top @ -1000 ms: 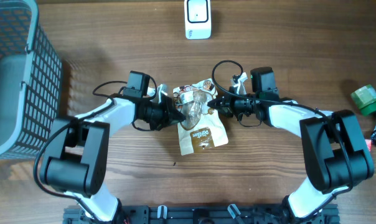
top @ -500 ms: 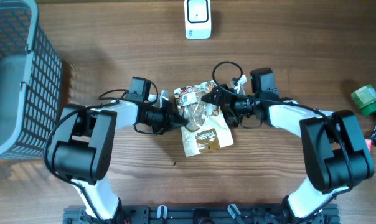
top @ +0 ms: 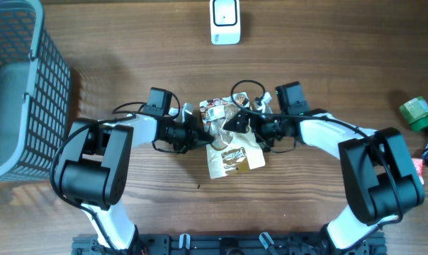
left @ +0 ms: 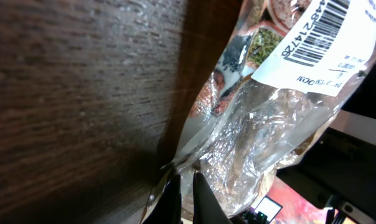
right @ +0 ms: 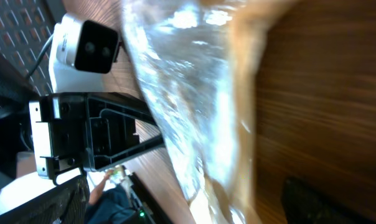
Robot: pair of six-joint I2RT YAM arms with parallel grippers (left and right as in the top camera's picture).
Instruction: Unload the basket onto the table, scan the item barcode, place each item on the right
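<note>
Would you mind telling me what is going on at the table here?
Both arms are working on a snack bag in the middle of the table. The left gripper is shut on the bag's clear plastic edge. The right gripper sits at the other side with its jaws open, not gripping. The barcode label shows from above, well short of the white device at the far edge.

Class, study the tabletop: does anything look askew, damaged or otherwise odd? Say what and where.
The snack bag at the centre of the table lies askew and crumpled, its clear plastic creased; the left gripper pinches one edge. Nothing is spilled.
</note>
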